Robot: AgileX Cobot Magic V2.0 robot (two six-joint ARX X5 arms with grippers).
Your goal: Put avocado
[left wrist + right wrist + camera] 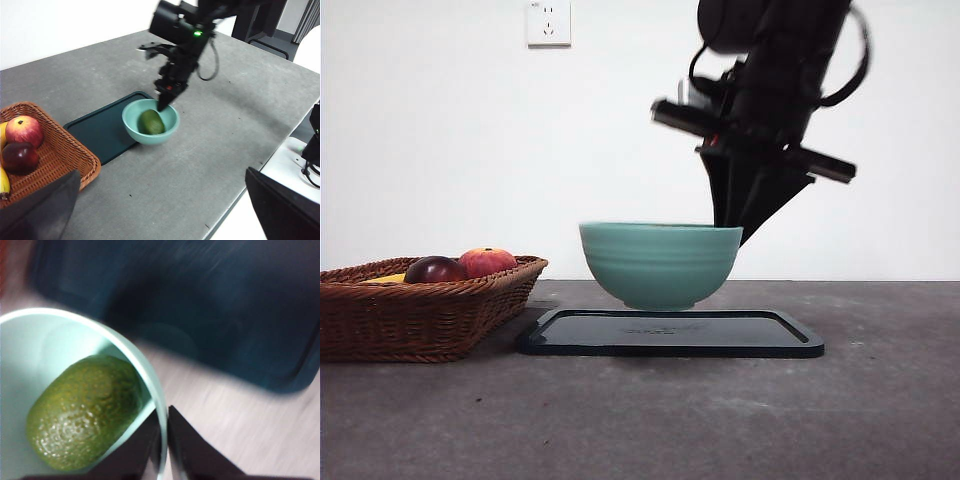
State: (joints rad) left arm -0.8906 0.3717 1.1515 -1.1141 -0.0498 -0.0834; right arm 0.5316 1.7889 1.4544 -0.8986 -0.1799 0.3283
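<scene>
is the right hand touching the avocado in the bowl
Apart. The right wrist view shows the right hand shut at the bowl rim, with the avocado lying free inside, a strip of bowl wall between them.

A teal bowl [660, 263] is held up by the right gripper near a dark tray [670, 333] beside a wicker basket [415, 315].

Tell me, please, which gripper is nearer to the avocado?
The right. The right gripper sits at the bowl's rim, just beside the avocado lying inside. The left gripper hangs well back, across open table from the bowl.
</scene>
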